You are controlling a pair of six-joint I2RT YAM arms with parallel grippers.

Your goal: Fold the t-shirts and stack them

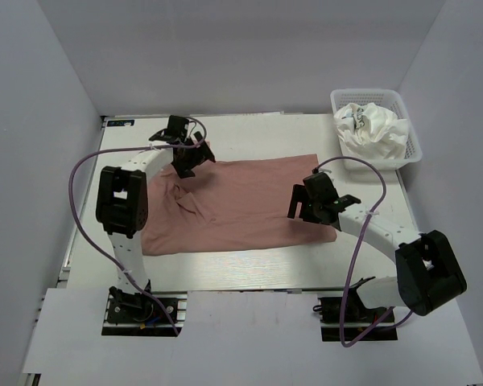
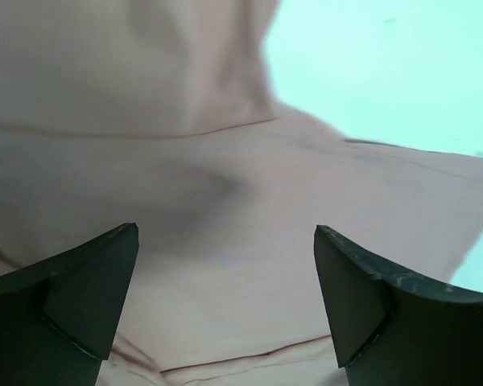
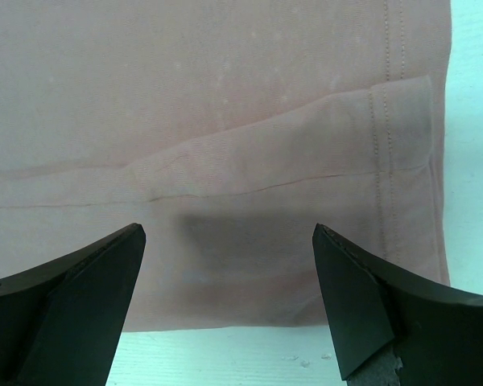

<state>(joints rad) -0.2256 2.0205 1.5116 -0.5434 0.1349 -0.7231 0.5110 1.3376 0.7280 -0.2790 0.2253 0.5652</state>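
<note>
- At far left of the overhead view, left arm [image 1: 125,201] arched up from its base at the near edge, with a purple cable [image 1: 79,189] looped out wide beside it.
- At that arm's tip, left gripper [image 1: 191,159] over the far left corner of the pink t-shirt [image 1: 241,209]. Cannot tell from above whether touching the cloth.
- In the left wrist view, both dark fingers [image 2: 72,297] spread wide apart with nothing caught between them. Below them only pink cloth, crossed by a soft crease and a thin seam line, with a patch of pale table [image 2: 386,64] at upper right.
- Across the middle of the table, pink t-shirt spread flat as a wide, rough rectangle. Rumpled and puckered in its left part, smoother toward the right, with one small flap poking out at the far left corner.
- Right of centre, right gripper [image 1: 299,205] over the near right part of the same shirt, and right arm [image 1: 386,237] bending back toward its base at lower right.
- In the right wrist view, fingers [image 3: 64,305] likewise wide apart and holding nothing. Beneath them a folded-over layer with a stitched hem toward the right. Cloth edge just past the fingertips, bare table beyond it.
- At the far right corner, white mesh basket [image 1: 415,153] near the pink shirt's far right corner.
- Inside the basket, white t-shirts [image 1: 378,133] bunched in a heap, with a little dark print showing on the upper left.
</note>
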